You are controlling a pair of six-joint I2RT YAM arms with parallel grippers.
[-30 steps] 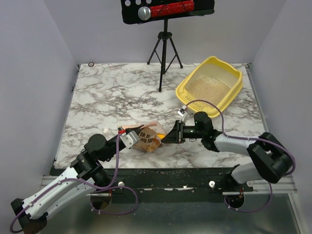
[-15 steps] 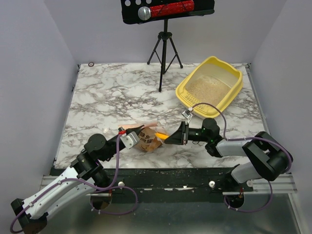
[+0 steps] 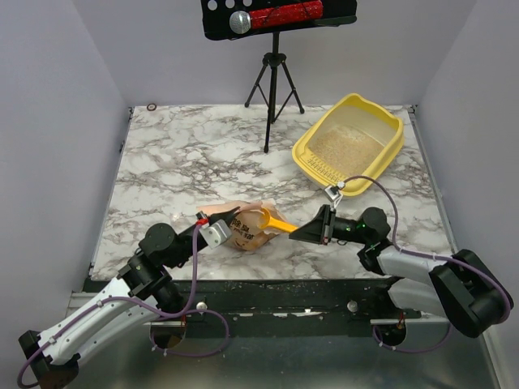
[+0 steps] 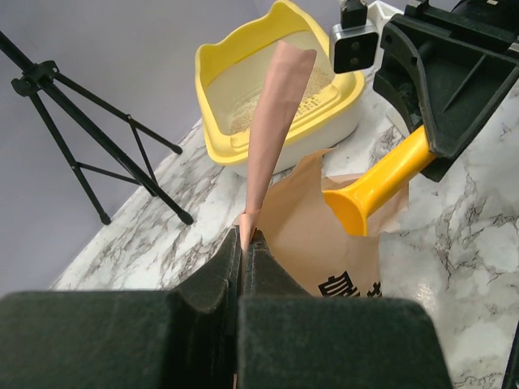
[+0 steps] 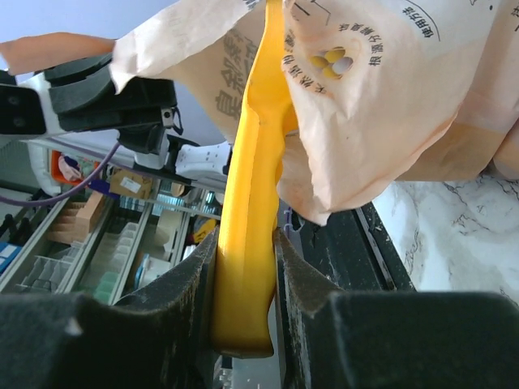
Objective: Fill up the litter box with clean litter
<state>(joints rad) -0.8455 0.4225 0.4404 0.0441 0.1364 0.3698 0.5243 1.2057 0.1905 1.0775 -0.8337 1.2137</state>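
The yellow litter box (image 3: 302, 154) stands at the far right of the table with clean litter (image 3: 331, 147) spread over its floor; the left wrist view shows the litter box (image 4: 212, 134) and clean litter (image 4: 242, 120) too. A tan paper bag (image 3: 246, 229) lies near the front edge. My left gripper (image 3: 214, 232) is shut on the bag's upright flap (image 4: 274, 113). The right gripper (image 3: 306, 231) is shut on the handle of a yellow-orange scoop (image 3: 278, 221), whose head is partly in view at the bag's mouth. The scoop handle (image 5: 250, 203) sits between the right gripper's (image 5: 246, 267) jaws.
A black tripod (image 3: 272, 77) stands at the back centre under a black bar carrying a red roll (image 3: 276, 16). A small ring (image 3: 152, 106) lies in the far left corner. Grey walls close in the table on three sides.
My right arm has drawn back to the right, so more of the scoop's handle shows outside the bag. The left gripper has kept its hold on the flap without moving.
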